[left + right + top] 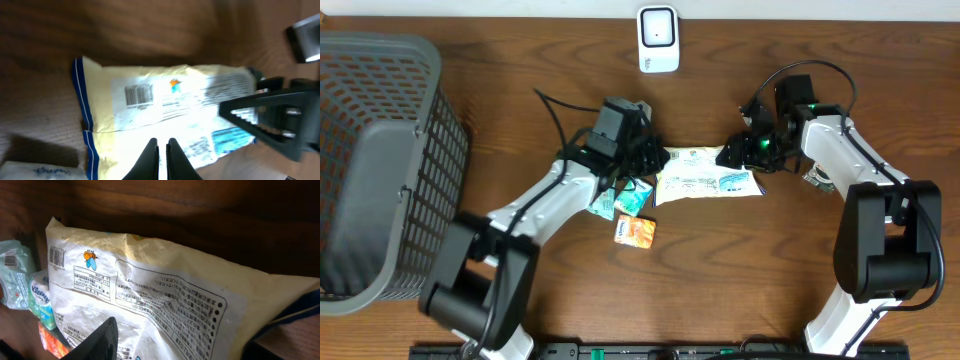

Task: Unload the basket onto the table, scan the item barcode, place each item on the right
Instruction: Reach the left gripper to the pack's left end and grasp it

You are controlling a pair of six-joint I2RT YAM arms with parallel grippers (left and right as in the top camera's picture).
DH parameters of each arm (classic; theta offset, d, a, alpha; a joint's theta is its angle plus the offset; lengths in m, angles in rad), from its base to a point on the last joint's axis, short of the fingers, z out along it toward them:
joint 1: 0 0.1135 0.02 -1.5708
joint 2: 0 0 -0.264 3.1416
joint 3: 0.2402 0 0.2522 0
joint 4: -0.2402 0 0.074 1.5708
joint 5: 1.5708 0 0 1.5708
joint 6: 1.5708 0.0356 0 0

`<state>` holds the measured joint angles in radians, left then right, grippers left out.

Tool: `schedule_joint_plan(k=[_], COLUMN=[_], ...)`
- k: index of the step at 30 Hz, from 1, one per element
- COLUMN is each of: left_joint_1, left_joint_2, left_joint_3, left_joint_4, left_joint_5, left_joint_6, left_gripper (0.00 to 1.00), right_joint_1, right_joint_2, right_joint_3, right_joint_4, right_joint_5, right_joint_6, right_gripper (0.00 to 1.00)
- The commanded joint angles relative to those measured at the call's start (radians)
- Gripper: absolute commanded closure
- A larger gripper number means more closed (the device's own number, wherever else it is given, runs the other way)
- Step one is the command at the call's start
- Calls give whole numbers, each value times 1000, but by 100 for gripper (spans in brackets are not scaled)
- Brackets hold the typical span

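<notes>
both jaws at packet (705,172) (left closed)

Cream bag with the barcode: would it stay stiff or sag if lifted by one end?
Probably floppy: the cream bag is thin film, creased and puckered. It is likely light for its size, since it looks loosely filled. It may be slippery, because its surface shines under the light.

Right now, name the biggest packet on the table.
The pale yellow bag with blue edges, in the middle. The teal tissue packs and the orange packet beside it are far smaller.
</notes>
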<state>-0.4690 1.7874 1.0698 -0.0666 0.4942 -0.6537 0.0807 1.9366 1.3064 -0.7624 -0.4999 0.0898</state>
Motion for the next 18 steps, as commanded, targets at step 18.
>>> schedule_joint_plan(k=[18], left_joint_1=[-34], left_joint_2=[165], left_joint_3=[-14], left_joint_4=[61], left_joint_5=[70], left_joint_6=[-21], left_gripper=[93], right_joint_1=[-2], right_joint_2=[10], right_joint_3=[10], right_joint_4=[-5], right_joint_5=[-8], right_joint_6=[18], right_gripper=[35])
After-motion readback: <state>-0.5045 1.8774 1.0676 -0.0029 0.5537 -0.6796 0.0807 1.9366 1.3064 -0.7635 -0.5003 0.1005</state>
